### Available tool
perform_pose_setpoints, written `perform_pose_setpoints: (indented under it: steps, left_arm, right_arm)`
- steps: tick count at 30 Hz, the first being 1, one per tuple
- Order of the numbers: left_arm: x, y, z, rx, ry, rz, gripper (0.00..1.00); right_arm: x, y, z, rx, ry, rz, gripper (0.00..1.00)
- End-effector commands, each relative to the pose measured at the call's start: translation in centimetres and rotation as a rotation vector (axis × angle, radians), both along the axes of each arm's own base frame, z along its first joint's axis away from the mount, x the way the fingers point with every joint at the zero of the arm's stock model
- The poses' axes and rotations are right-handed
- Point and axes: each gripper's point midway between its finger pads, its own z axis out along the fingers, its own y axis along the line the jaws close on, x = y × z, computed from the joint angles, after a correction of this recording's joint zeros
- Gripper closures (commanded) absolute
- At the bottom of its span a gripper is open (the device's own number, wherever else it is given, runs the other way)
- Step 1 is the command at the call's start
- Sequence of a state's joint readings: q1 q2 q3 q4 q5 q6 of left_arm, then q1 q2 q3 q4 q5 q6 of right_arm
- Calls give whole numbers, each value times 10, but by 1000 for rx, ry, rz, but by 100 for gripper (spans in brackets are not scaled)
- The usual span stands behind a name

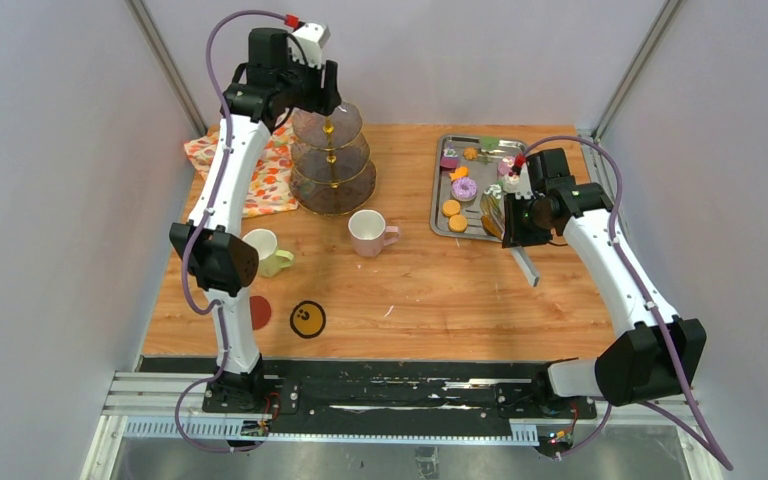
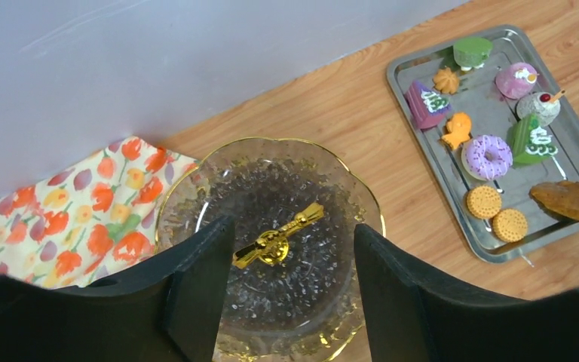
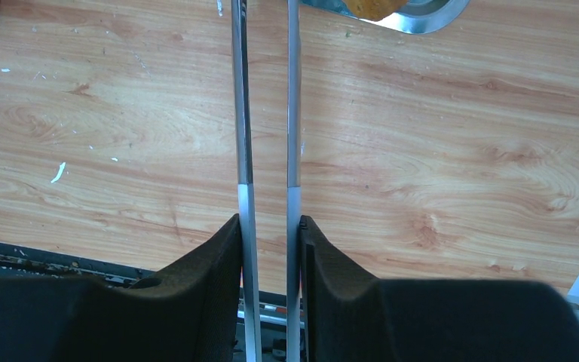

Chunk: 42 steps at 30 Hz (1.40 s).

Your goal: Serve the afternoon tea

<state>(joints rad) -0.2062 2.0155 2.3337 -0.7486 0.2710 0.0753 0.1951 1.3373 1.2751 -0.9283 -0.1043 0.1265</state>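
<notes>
Hovering above the brown-glass stand (image 1: 332,172) at the back of the worktop (image 1: 440,290), the left gripper (image 1: 326,100) is seen from overhead while the right gripper (image 1: 513,222) holds the tongs (image 1: 526,266) beside the steel tray (image 1: 438,205) of pastries (image 1: 464,187); the pink mug (image 1: 368,232) and yellow-green mug (image 1: 263,250) stand nearby. The left wrist view shows its jaws apart on either side of the gold handle (image 2: 279,240), not touching it. The right wrist view shows fingers (image 3: 211,264) clamped on the tong arms, a brown pastry (image 3: 373,6) at the tray's corner. A skewed pinch on that slim handle could tip the tiers.
</notes>
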Motion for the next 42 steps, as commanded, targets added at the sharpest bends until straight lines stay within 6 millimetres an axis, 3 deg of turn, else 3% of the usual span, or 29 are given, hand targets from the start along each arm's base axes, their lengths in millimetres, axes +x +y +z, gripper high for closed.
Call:
perform_pose_setpoints:
  steps: [1,4,10,17,21,26,33,42]
  left_arm:
    - [7,-8,7,-35,-31,-27,44]
    - [8,-16,7,-72,-27,-57,65]
    - [11,-19,7,-89,-29,-58,78]
    - [9,-25,18,-141,-41,-61,99]
    - [-5,-58,18,-182,-44,-105,100]
    - [-20,-85,19,-166,-86,-96,100]
    - [-27,-106,30,-242,-89,-139,100]
    - [-28,-123,17,-235,-62,-158,100]
  right_arm:
    - [1,-4,-1,7,-2,-23,70]
    - [-1,-5,-3,6,1,-26,70]
    - [-4,-6,-4,0,3,-31,70]
    - [1,-7,-3,-6,-3,-39,71]
    - [1,-11,-2,-25,-10,-52,71]
    - [-1,-15,-6,-45,-3,-57,70]
    - [-11,-26,-12,-79,8,-83,69]
    - [-16,-31,-14,-86,11,-96,68]
